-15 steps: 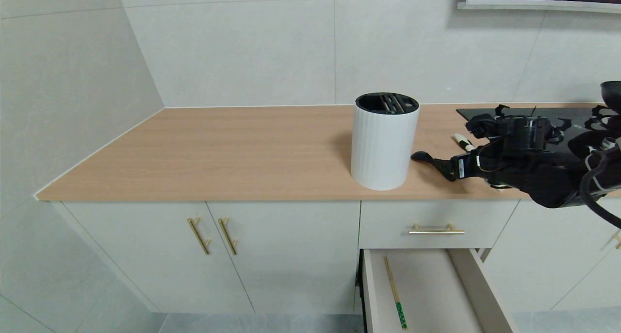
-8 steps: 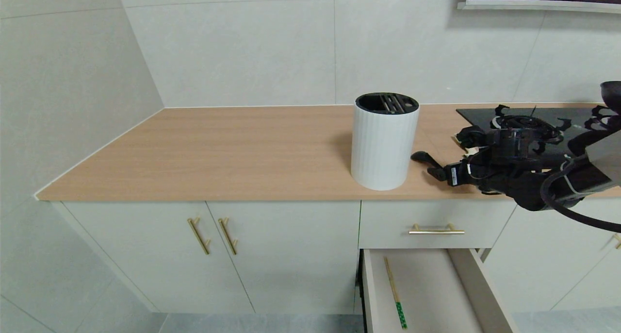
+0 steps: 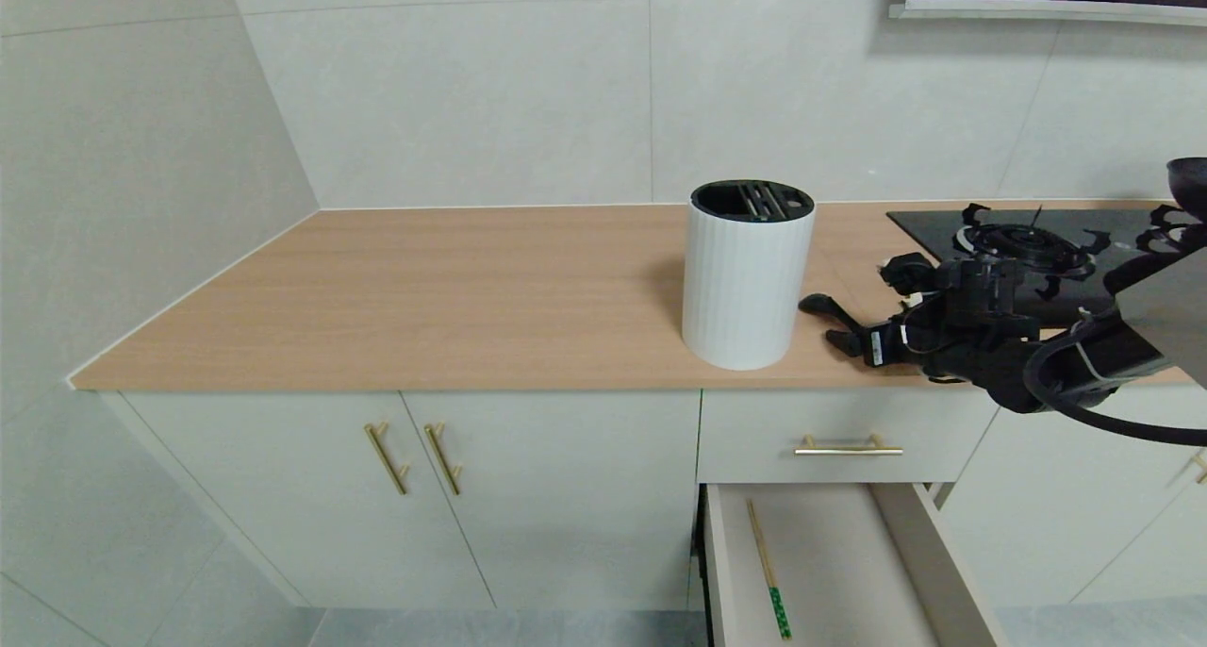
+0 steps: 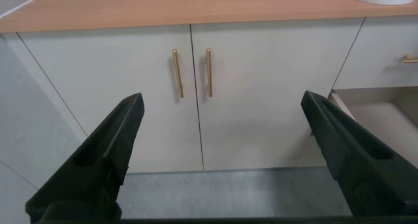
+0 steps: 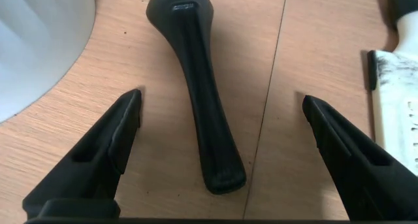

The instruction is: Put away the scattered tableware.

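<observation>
Wooden countertop, pale tiled wall, white cabinets, open drawer holding chopsticks

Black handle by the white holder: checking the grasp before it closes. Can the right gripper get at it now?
Probably yes. The right gripper is open, a finger on each side of the black handle lying flat on the counter; the white holder and white utensil lie clear.

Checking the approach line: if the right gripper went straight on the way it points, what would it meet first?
Likely the black handle lying on the counter between its open fingers; depth is unclear.
</observation>
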Tool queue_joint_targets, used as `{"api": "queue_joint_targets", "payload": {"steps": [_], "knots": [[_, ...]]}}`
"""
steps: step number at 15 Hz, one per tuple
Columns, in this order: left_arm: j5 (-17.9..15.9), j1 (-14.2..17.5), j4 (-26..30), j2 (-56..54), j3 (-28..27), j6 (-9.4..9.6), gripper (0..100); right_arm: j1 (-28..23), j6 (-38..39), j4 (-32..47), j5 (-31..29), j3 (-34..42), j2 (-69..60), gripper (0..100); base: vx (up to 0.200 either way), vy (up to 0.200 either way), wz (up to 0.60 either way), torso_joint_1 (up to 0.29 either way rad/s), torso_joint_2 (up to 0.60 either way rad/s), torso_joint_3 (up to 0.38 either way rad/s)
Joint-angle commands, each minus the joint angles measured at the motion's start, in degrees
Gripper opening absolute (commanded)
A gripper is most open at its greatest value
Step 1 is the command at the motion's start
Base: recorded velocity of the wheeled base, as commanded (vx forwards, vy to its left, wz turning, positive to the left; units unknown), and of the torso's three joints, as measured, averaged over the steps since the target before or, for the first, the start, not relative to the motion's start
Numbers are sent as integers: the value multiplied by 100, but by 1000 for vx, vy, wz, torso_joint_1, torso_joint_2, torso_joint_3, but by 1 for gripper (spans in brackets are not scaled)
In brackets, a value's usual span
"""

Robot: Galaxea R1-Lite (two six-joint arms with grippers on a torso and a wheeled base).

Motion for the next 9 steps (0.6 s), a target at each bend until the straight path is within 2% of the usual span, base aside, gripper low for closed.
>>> {"api": "queue_joint_targets", "payload": {"steps": [1, 2, 3, 9], "knots": [[-2, 1, 1, 2, 0, -1, 100, 3, -1, 6, 1, -6, 19, 100, 0, 0, 0, 0, 0, 0], [-2, 1, 1, 2, 0, -1, 100, 3, -10, 6, 1, -6, 28, 100, 0, 0, 0, 0, 0, 0], [-2, 1, 1, 2, 0, -1, 100, -6, -1, 6, 1, -15, 37, 0, 0, 0, 0, 0, 0, 0], [-2, 1, 1, 2, 0, -1, 100, 3, -1, 6, 1, -50, 46, 0, 0, 0, 0, 0, 0, 0]]}}
